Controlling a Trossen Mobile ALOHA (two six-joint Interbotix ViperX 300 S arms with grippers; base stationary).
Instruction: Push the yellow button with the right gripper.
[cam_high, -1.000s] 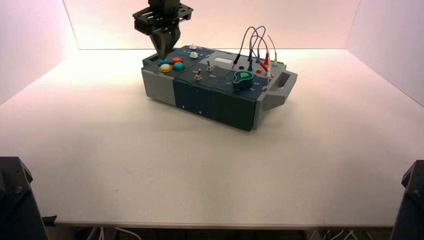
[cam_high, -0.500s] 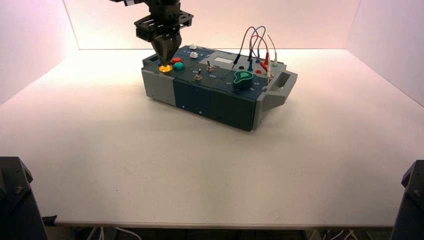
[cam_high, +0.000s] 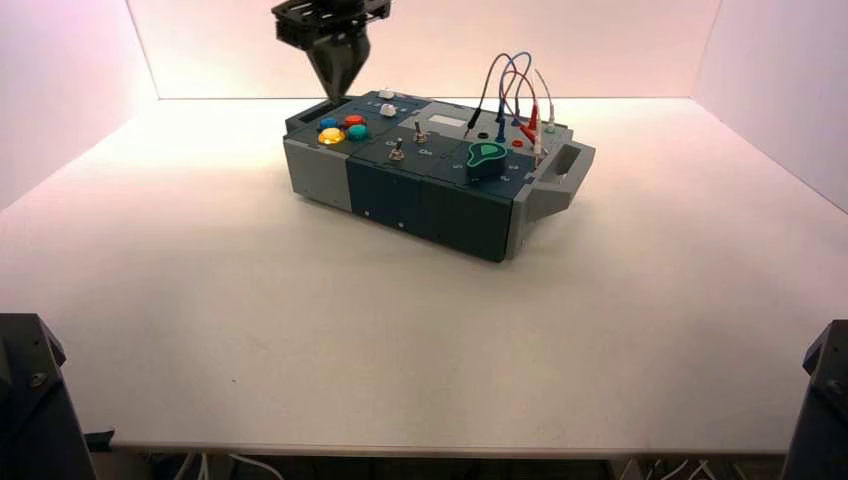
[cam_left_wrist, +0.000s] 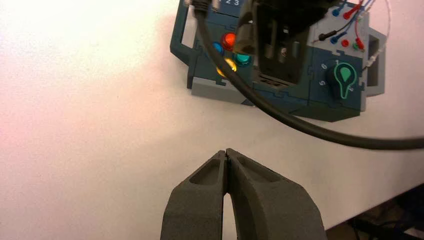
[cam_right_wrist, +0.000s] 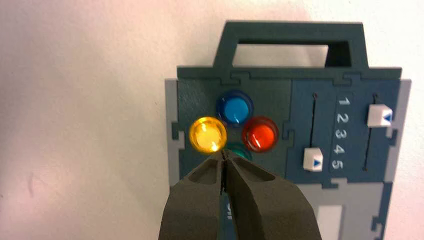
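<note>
The clenched right end effector (cam_high: 334, 98) has lifted off the glowing yellow button (cam_high: 331, 136); press probably done. Clenched left end effector (cam_left_wrist: 226, 152) idles over the tabletop (cam_left_wrist: 100, 150).

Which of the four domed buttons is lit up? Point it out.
The yellow button, at the box's left end on the edge facing the robot; it glows, while the blue, red and teal ones do not.

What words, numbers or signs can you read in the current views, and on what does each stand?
"1 2 3 4 5": blue panel beside the white sliders, on the box.
"1", "5", "6": around the green knob; its other marks are too small to read surely.
Blue triangles, no lettering: the slider caps.
Lettering by the toggle switches: too small to read.
</note>
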